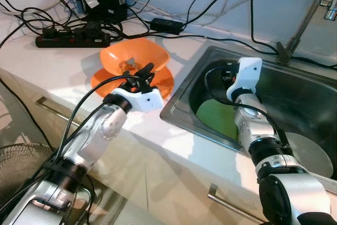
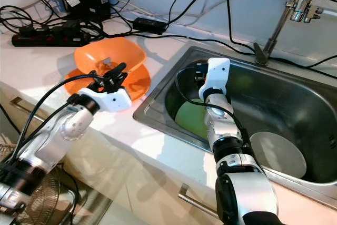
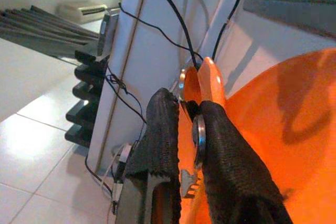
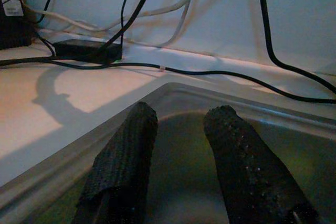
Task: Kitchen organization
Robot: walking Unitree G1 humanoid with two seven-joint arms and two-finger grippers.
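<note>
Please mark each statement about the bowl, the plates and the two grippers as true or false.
1. The left gripper grips the rim of the orange bowl. True.
2. The orange bowl stands in the sink. False: it sits on an orange plate on the counter.
3. The right gripper is open above the sink. True.
4. The right gripper holds the green plate. False: it holds nothing; the plate lies in the sink.
5. A white plate lies in the sink. True.
</note>
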